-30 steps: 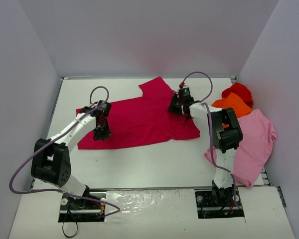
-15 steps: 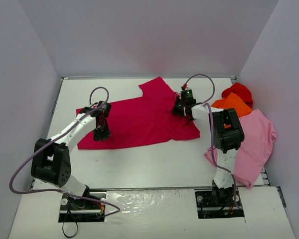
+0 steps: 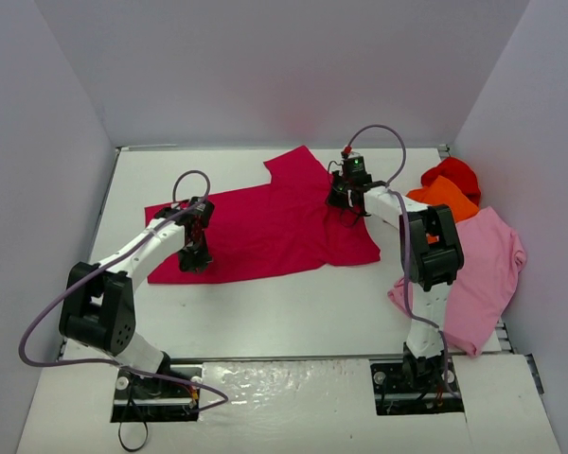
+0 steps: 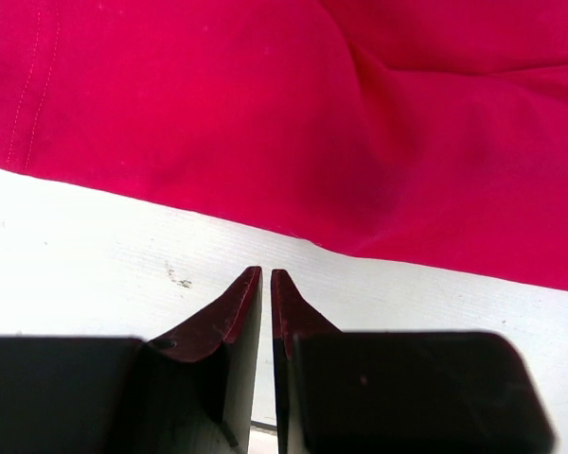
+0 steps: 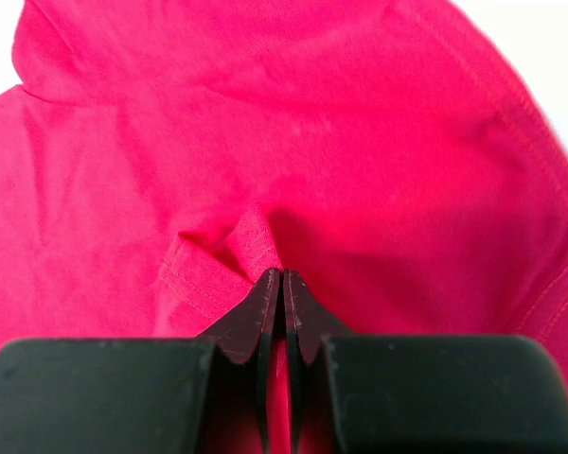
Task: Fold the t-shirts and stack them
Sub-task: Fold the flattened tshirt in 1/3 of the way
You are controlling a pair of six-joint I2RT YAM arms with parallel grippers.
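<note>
The large crimson t-shirt (image 3: 265, 227) lies spread on the white table (image 3: 293, 303). My left gripper (image 3: 193, 260) is at its near left hem. In the left wrist view its fingers (image 4: 267, 272) are shut over bare table, and the crimson hem (image 4: 293, 142) lies just beyond the tips with no cloth between them. My right gripper (image 3: 346, 194) is at the shirt's far right part. There it (image 5: 282, 272) is shut on a puckered, stitched fold of the crimson cloth (image 5: 218, 270). Light pink (image 3: 483, 265), orange (image 3: 445, 199) and bright red (image 3: 454, 173) t-shirts are heaped at the right.
Pale walls (image 3: 66, 142) close in the table on the left, back and right. The pink shirt hangs partly over the near right table edge, beside the right arm's base (image 3: 417, 374). The left arm's base (image 3: 156, 383) stands at the near left.
The right gripper's jaws have closed on the crimson cloth, and it has shifted a little toward the back wall. The left gripper has barely moved.
</note>
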